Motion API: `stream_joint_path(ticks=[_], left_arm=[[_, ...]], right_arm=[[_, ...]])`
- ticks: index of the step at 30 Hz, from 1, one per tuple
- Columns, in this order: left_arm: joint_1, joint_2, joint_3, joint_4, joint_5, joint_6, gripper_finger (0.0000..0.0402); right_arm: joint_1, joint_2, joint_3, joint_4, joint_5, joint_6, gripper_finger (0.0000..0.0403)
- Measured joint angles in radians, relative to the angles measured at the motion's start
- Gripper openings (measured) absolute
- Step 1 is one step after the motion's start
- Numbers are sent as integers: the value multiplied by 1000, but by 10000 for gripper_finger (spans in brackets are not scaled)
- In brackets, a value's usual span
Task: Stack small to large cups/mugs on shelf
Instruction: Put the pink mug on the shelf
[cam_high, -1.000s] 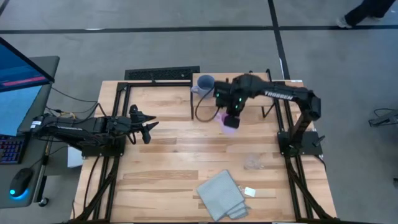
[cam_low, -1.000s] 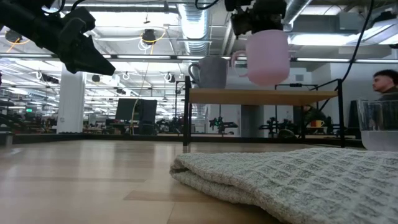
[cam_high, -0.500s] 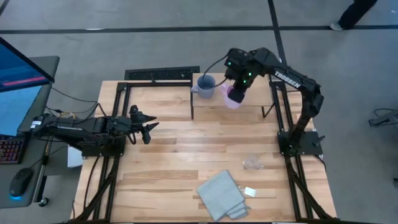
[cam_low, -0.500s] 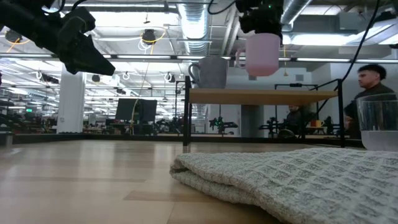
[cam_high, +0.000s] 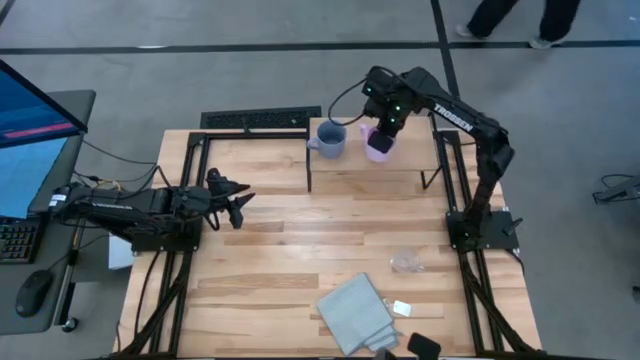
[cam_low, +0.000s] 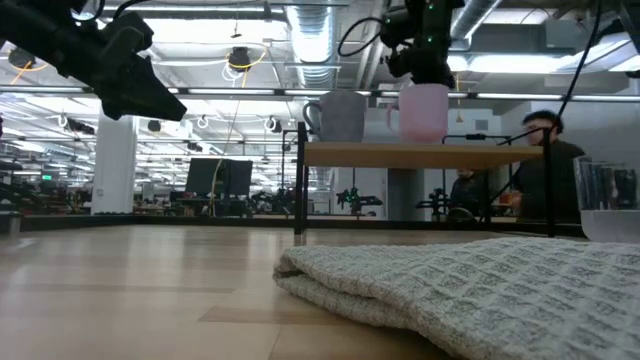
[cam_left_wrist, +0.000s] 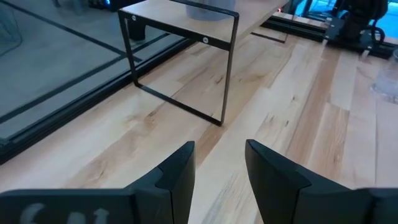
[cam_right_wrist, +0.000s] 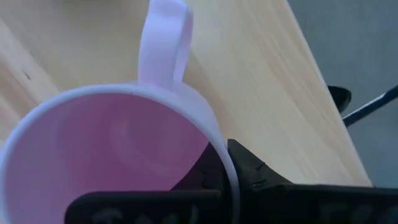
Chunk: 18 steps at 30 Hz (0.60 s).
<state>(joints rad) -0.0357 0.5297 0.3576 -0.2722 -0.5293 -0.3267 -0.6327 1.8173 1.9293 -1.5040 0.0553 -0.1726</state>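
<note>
The pink mug (cam_high: 378, 146) stands on the shelf (cam_high: 400, 166) just beside the blue-grey mug (cam_high: 330, 139), my right fingers (cam_high: 386, 128) clamped on its rim. By my reckoning two are placed; the clear cup (cam_high: 405, 263) waits on the table (cam_high: 280, 250) near the folded cloth (cam_high: 353, 312). My left fingers (cam_high: 238, 202) hang apart, idle. Behind, people (cam_low: 535, 160) stand in the open workshop.
</note>
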Motion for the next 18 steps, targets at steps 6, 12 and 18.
stream_joint_path(ticks=[6,12,18], left_arm=[[0,0,0,0,-2,-10,132],[0,0,0,0,-2,-17,132],[0,0,0,0,-2,-22,132]], right_arm=[[-6,37,0,35,-3,-23,15],[-35,50,9,51,-5,-29,18],[-36,52,49,50,-5,-45,20]])
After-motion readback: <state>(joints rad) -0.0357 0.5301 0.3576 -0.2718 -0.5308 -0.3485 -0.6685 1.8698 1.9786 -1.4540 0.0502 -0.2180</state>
